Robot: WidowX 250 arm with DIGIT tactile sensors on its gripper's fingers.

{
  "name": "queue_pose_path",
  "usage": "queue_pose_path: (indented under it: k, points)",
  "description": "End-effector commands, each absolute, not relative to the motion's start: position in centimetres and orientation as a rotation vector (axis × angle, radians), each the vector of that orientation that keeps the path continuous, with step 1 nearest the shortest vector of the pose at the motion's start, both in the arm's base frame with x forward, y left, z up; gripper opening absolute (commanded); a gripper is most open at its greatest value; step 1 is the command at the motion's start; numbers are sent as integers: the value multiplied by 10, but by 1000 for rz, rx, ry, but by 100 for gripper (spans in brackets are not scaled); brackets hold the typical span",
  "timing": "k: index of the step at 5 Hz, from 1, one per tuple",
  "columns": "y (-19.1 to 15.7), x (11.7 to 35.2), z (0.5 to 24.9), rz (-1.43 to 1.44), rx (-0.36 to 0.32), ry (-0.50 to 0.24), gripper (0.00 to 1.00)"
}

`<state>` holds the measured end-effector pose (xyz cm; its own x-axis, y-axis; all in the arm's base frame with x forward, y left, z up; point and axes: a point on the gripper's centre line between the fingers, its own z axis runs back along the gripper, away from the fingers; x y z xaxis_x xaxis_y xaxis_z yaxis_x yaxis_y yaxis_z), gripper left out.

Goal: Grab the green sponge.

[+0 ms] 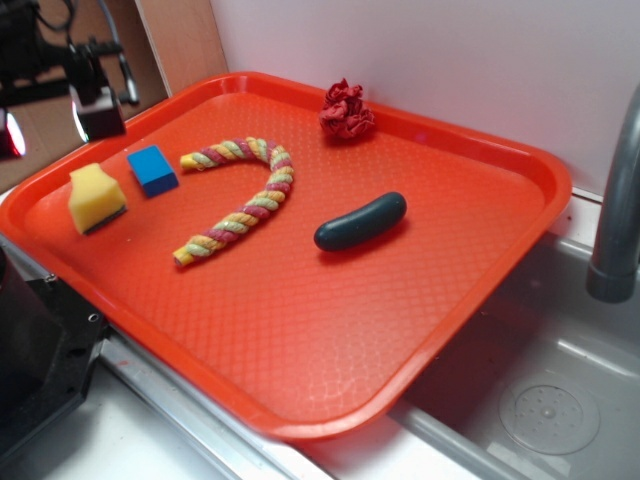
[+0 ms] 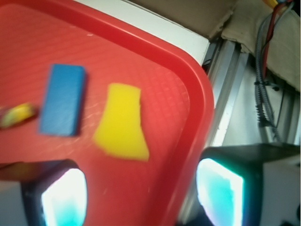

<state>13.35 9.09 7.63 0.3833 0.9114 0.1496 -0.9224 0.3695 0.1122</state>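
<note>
The green sponge (image 1: pixel 96 198) is a yellow foam block with pinched sides and a dark bottom layer. It lies near the left corner of the red tray (image 1: pixel 505 255). My gripper (image 1: pixel 45 120) hangs open and empty above the tray's left rim, behind and above the sponge. In the wrist view the sponge (image 2: pixel 121 121) lies ahead of my gripper (image 2: pixel 141 195), between the lines of the two fingers. The left fingertip (image 2: pixel 63 197) is over the tray. The right fingertip (image 2: pixel 221 193) is over the tray's rim (image 2: pixel 200 108).
A blue block (image 1: pixel 152 168) (image 2: pixel 62 100) lies right beside the sponge. A striped rope toy (image 1: pixel 245 195), a dark green sausage-shaped object (image 1: pixel 360 221) and a crumpled red cloth (image 1: pixel 346 110) are on the tray. A faucet (image 1: pixel 615 200) and sink (image 1: pixel 540 400) are at the right.
</note>
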Motion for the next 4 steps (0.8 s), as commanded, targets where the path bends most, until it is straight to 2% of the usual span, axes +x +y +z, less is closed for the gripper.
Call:
queue_pose_path:
  k: [1,3,4]
  points:
    - [101,145,45,1152,213,-130,100]
    - [104,156,23,1138,212,-156,100]
    - [105,156,19,1149,211,-159,0]
